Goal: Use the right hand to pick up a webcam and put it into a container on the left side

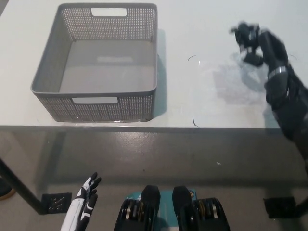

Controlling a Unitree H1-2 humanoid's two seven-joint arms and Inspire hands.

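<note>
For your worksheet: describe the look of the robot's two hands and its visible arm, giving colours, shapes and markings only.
The left hand is white with slim fingers and black between the segments. The right hand is black, as is the thick, bulky right arm, which has a thin pale ring at the wrist.

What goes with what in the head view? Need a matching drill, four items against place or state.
1. basket
2. right hand
3. left hand
4. webcam

a. below the table edge, lower left, fingers apart
b. raised over the table's right side
c. empty, on the table's left
d. black, gripped in a hand

Pairs: 1-c, 2-b, 3-a, 4-d
</note>
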